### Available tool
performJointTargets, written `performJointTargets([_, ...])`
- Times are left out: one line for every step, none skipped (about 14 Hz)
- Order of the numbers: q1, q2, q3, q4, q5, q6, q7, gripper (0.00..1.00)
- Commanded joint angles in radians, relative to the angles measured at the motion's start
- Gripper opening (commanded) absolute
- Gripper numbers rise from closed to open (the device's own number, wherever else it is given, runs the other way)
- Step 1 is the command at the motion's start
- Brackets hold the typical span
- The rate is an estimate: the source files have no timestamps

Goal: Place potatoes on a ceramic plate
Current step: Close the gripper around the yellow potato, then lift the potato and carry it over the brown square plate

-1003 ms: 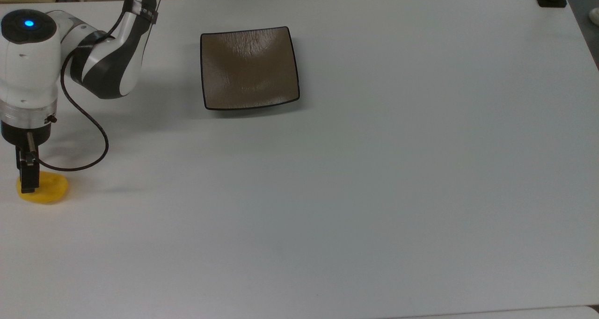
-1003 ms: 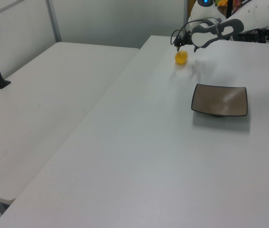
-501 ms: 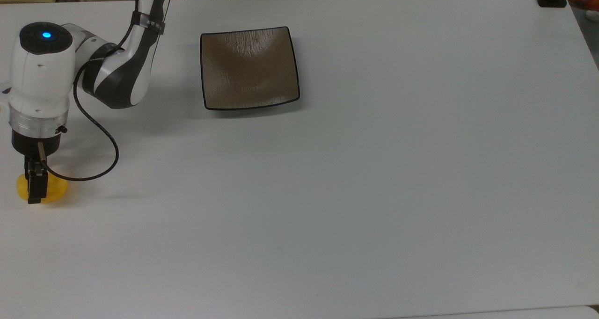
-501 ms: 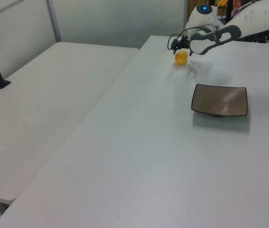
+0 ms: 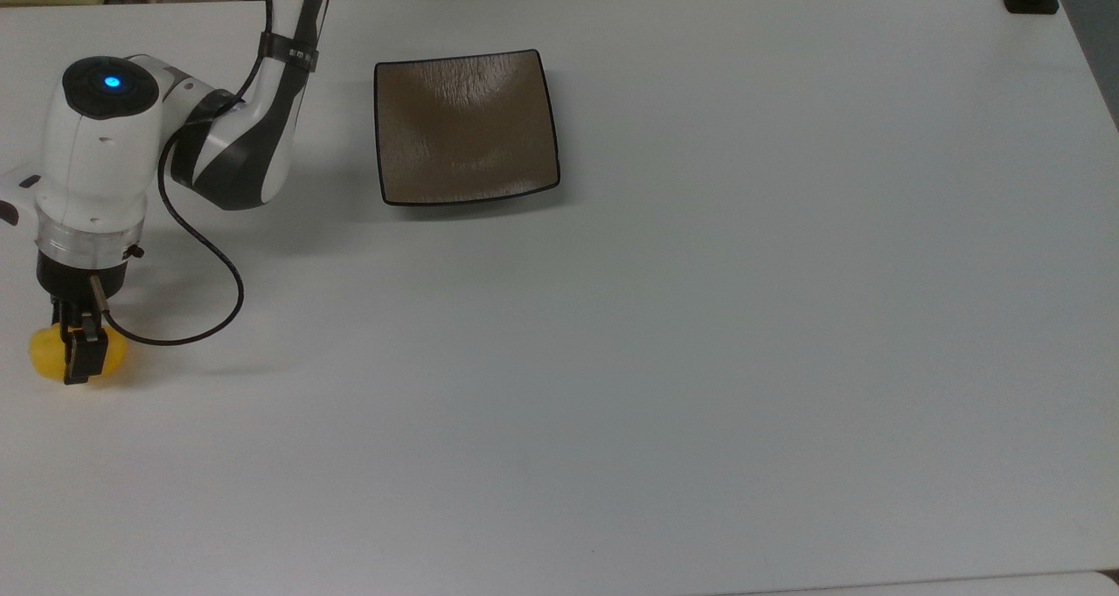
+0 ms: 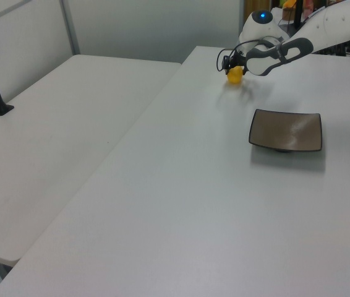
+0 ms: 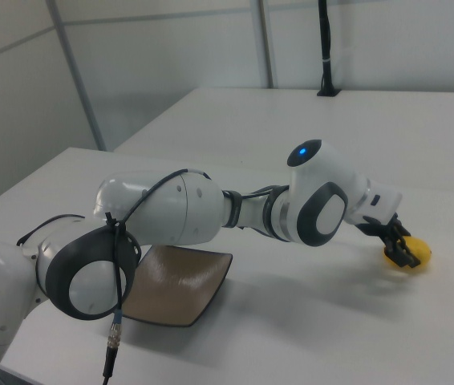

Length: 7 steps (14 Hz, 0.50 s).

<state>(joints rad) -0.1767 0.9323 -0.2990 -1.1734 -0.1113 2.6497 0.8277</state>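
The potato (image 5: pixel 77 354) sat at the top view's far left edge of the tabletop (image 5: pixel 699 316), well apart from the plate (image 5: pixel 465 128). The hand (image 5: pixel 80 360) pointed down over it, fingers straddling it and apparently pinching it, likely to lift it. The arm reached out low from the top view's upper left.

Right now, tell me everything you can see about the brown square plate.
The ceramic plate is a square, glossy brown-taupe dish with a thin black rim, upturned curved edges and fine streaks across its face. It lies flat and right side up on the white table, with nothing on it and nothing touching it but the table. In the top view it lies to the upper right of the potato and the gripper, well apart from both.
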Motion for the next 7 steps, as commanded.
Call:
performJointTargets([0.010,-0.038,-0.003,-0.033,-0.021,0.012,-0.024,0.05])
performJointTargets([0.020,-0.074,-0.002,-0.052,-0.022,0.003,-0.039,0.05])
performJointTargets([0.028,-0.123,0.000,-0.080,-0.019,-0.014,-0.053,0.05])
performJointTargets([0.032,-0.156,0.007,-0.095,-0.019,-0.037,-0.062,0.05])
performJointTargets([0.034,-0.197,0.032,-0.100,-0.019,-0.086,-0.082,0.05])
performJointTargets([0.036,-0.226,0.047,-0.101,-0.019,-0.124,-0.099,0.05])
performJointTargets([0.036,-0.263,0.064,-0.109,-0.018,-0.163,-0.116,0.06])
